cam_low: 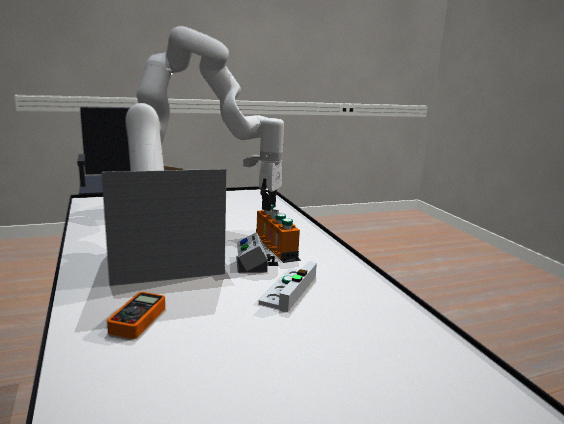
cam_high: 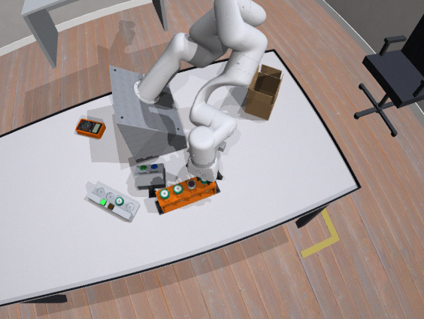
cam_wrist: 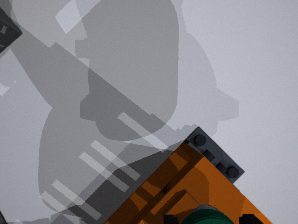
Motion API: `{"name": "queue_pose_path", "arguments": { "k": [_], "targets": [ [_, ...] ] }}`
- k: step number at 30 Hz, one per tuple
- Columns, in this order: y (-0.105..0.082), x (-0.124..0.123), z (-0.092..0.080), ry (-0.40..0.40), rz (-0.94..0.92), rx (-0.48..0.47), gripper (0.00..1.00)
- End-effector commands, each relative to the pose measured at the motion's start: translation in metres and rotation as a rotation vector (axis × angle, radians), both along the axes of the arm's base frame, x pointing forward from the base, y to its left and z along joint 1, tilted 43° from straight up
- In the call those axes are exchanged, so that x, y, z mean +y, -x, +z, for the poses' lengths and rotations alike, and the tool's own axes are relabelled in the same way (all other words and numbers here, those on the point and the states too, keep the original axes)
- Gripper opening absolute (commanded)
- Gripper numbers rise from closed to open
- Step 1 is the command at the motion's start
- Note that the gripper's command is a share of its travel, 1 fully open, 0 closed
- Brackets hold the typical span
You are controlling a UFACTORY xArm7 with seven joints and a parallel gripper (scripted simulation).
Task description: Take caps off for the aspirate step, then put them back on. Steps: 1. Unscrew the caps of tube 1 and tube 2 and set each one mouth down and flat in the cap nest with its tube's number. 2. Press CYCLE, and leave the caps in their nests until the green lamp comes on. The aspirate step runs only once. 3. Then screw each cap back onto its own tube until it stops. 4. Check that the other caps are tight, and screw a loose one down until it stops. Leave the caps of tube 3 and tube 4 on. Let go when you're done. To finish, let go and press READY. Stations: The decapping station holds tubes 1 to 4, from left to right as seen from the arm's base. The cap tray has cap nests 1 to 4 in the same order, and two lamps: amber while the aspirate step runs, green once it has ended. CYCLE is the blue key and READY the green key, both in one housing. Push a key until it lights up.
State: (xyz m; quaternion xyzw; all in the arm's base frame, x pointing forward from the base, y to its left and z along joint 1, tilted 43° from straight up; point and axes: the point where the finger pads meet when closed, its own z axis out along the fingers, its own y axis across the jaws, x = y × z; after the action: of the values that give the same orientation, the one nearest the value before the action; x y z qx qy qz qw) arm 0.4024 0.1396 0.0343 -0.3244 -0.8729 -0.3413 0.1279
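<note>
On the white table (cam_high: 263, 180), the orange decapping station (cam_high: 186, 200) sits just in front of the grey key housing (cam_high: 150, 176), whose green key (cam_high: 143, 168) and blue key (cam_high: 153, 166) face up. The gripper (cam_low: 269, 202) points straight down over the station's far end and is clamped on the green cap (cam_low: 270, 206) of the end tube (fingers mostly hidden under the wrist in the top view). Next tube along stands uncapped, dark mouth (cam_high: 191, 183) showing. The other two tubes carry green-and-white caps (cam_high: 164, 194) and (cam_high: 177, 189). The cap tray (cam_high: 113, 202) lies to one side of the station, apart from it; one loose cap (cam_high: 119, 201) sits in a nest, the green lamp (cam_high: 103, 202) is lit, the amber one (cam_high: 110, 206) dark. The wrist view shows only the station's orange corner (cam_wrist: 200, 185), a sliver of green cap (cam_wrist: 210, 217) and arm shadows. An orange multimeter (cam_high: 90, 128) and a cardboard box (cam_high: 264, 92) are well apart from the work.
</note>
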Motion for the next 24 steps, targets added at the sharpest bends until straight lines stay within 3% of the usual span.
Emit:
{"name": "queue_pose_path", "arguments": {
  "k": [1, 5, 12, 14, 24],
  "targets": [
    [-0.0012, -0.0013, 0.0005, 0.001, -0.003, -0.002, 0.0],
    [-0.0012, -0.0013, 0.0005, 0.001, -0.003, -0.002, 0.0],
    [-0.0012, -0.0011, 0.0003, 0.001, -0.26, 0.235, 0.0],
    [-0.0012, -0.0011, 0.0003, 0.001, -0.26, 0.235, 0.0],
    [-0.0012, -0.0008, 0.0, 0.001, -0.627, 0.575, 0.0]
  ]
}}
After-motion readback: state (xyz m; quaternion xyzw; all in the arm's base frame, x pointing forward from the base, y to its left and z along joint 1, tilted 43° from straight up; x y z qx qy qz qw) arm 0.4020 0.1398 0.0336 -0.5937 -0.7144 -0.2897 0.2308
